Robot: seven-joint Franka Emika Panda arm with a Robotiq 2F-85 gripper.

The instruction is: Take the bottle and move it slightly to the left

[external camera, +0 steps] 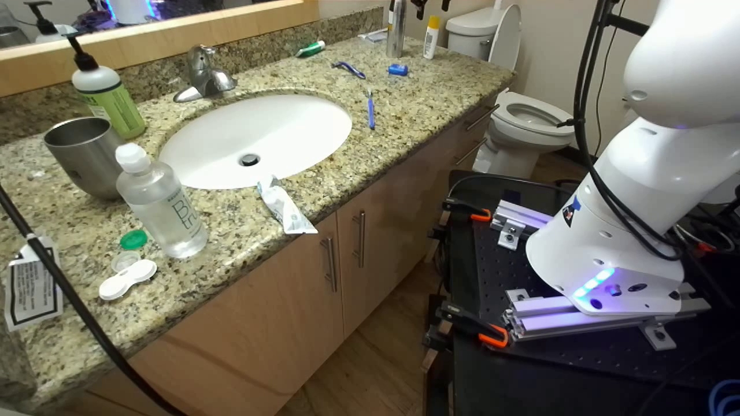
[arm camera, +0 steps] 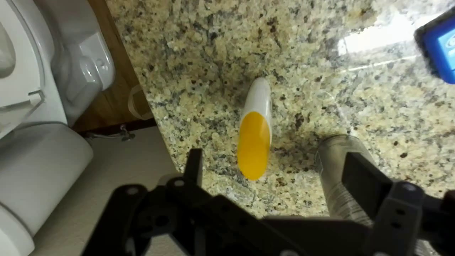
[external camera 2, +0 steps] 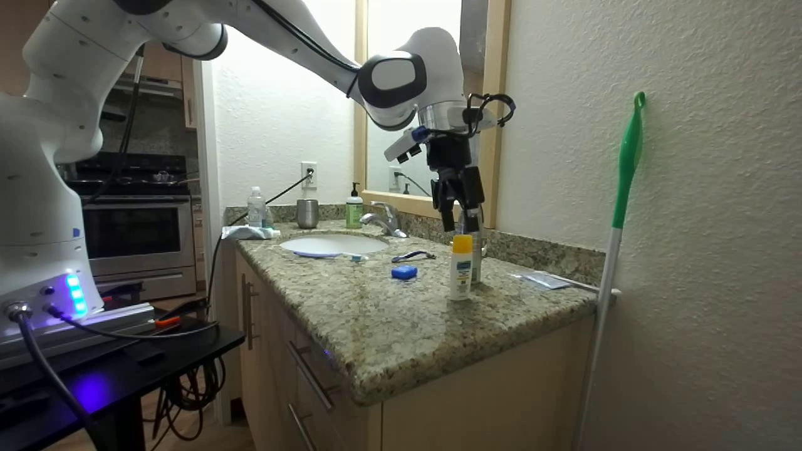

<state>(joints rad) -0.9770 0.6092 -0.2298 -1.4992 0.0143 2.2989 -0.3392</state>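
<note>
The bottle point(external camera 2: 460, 279) is small, slim and white with a yellow-orange cap. It stands upright on the granite counter near its far end from the sink, also seen in an exterior view point(external camera: 430, 43). In the wrist view the bottle point(arm camera: 258, 96) shows from above, its cap pointing toward the jaws. My gripper point(external camera 2: 460, 224) is open and empty, with its fingertips above the cap and apart from it. In the wrist view the gripper point(arm camera: 273, 160) has its fingers wide apart, with the cap nearer the left finger. Only the fingertips show at the top edge of an exterior view point(external camera: 432, 7).
A tall silver can point(arm camera: 341, 170) stands close beside the bottle, partly behind the right finger. A blue box point(external camera 2: 404, 272), a razor point(external camera: 348, 70) and a toothbrush point(external camera: 370, 110) lie nearby. The sink point(external camera: 289, 133), faucet point(external camera: 205, 75) and mirror are farther along. The counter edge is near.
</note>
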